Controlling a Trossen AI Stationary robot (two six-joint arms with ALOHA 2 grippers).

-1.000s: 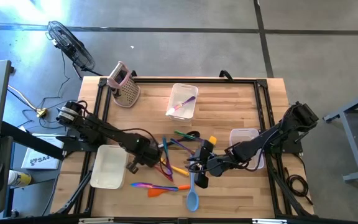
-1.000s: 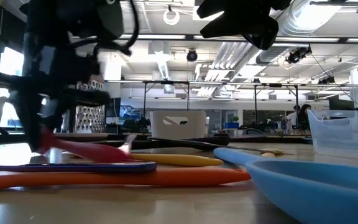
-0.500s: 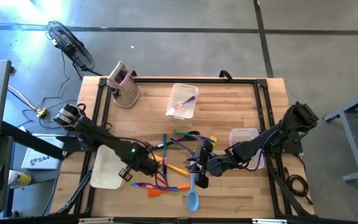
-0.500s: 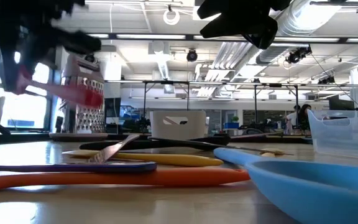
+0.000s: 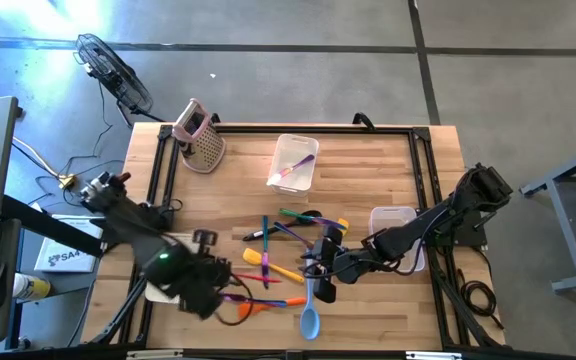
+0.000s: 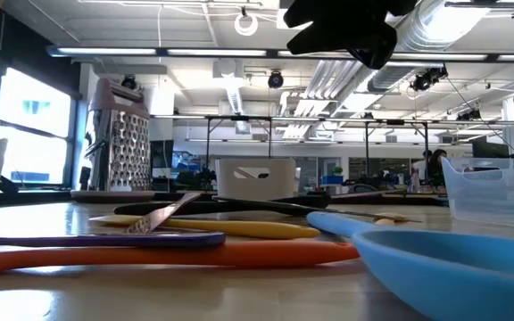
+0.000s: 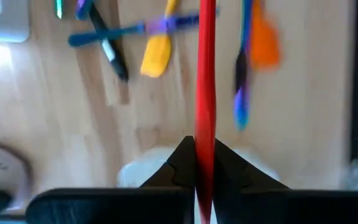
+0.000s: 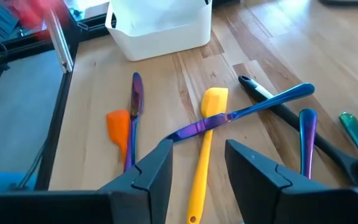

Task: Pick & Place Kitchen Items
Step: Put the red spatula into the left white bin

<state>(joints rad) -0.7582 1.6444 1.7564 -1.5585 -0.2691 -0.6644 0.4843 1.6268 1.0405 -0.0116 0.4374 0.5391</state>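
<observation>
My left gripper [image 7: 204,146] hangs high over the near left of the table [image 5: 368,170], above the white bin [image 7: 135,175], shut on a slim red utensil [image 7: 205,74]. In the high view this gripper [image 5: 198,285] is blurred. Several utensils lie flat on the table in a loose pile: a yellow spatula [image 8: 207,134], an orange spatula [image 8: 118,127], a blue-purple knife [image 8: 247,112], a black ladle [image 8: 291,124] and a blue spoon [image 5: 309,318]. My right gripper [image 8: 197,162] hovers open over the pile, nothing between its fingers. My left gripper pinches the red utensil's slim shaft [image 7: 204,134] between its two fingers, which point steeply down. The shaft runs on past the fingertips. The utensil is lifted clear of the table; which end is held I cannot tell.
A pink box grater [image 5: 200,135] stands at the far left corner. A white bin [image 5: 295,160] holding a purple utensil sits far centre; a clear bin [image 5: 393,225] sits by my right arm. Black frame rails [image 5: 268,128] edge the table.
My left gripper has risen from the pile with the red utensil and swung toward the table's near left, over the white bin, rolling its wrist. The red utensil has been lifted clear of the table. The left arm has left the low view.
</observation>
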